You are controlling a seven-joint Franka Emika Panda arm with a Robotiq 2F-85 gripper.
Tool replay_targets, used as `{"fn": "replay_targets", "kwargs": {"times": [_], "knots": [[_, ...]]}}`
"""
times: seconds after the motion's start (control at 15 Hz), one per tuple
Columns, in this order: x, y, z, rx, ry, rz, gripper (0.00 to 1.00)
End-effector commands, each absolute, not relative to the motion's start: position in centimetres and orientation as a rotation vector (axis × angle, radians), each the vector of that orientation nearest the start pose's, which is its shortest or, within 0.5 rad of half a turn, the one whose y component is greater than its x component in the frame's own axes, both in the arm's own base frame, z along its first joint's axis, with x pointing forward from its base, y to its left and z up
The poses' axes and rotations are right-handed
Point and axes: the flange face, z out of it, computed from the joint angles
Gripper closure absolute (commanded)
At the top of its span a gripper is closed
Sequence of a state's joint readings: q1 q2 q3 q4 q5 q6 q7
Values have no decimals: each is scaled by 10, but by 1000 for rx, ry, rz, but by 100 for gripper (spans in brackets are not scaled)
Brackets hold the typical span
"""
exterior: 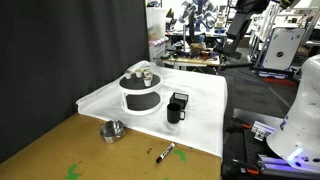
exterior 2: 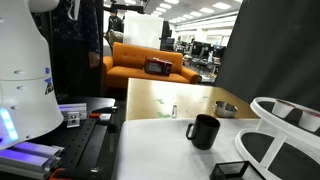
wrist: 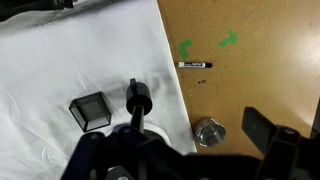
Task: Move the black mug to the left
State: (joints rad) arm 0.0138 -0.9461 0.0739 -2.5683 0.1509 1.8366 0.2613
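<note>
White cloth (exterior: 205, 120) covers one corner of the counter (exterior: 60, 150), where your black mug (exterior: 176, 110) stands upright, well off every edge, below and well to one side of your jaws, which hang wide open and empty.

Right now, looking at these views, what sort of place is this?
Probably a robotics lab in an open-plan office: cluttered workbenches with equipment, a black curtain as a backdrop, and an orange couch in the wide room beyond.
</note>
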Motion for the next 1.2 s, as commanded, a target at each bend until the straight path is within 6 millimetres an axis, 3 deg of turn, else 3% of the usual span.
{"fn": "replay_targets", "kwargs": {"times": [0.0, 0.27, 0.53, 0.87, 1.13], "knots": [[287, 42, 561, -2987, 333, -295, 0], [288, 43, 559, -2999, 319, -296, 0], [302, 40, 549, -3008, 265, -258, 0], [342, 24, 518, -3037, 144, -253, 0], [388, 0, 472, -3038, 123, -246, 0]]}}
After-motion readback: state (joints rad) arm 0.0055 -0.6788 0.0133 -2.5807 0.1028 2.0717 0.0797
